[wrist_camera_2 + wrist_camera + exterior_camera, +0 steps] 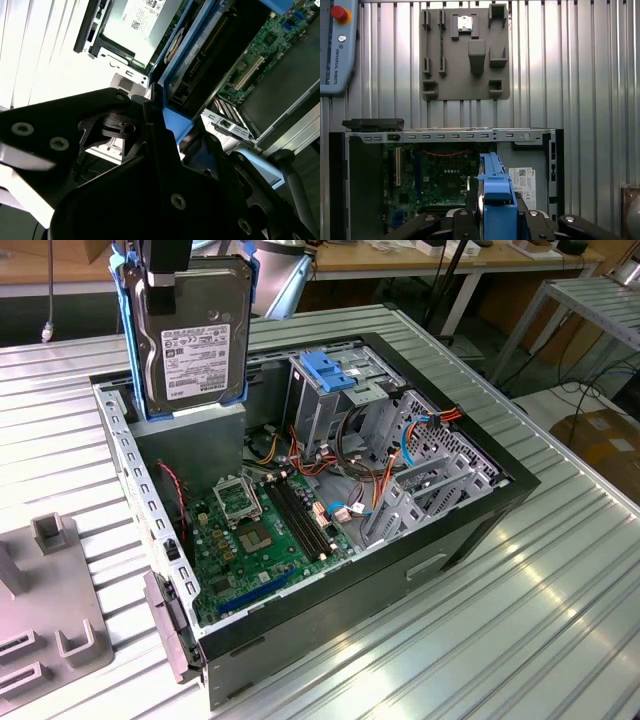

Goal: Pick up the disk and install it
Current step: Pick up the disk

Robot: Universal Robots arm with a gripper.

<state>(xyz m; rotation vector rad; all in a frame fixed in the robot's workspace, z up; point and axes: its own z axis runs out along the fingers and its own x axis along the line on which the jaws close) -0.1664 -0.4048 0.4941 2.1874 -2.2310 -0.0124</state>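
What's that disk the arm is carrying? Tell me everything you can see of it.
The disk is a flat rectangular drive, dark grey metal by its look, with a white barcode label and a blue plastic frame along its edges. It hangs upright over the open computer case, toward the exterior view's left. The gripper clamps its top end; nothing else appears to touch it.
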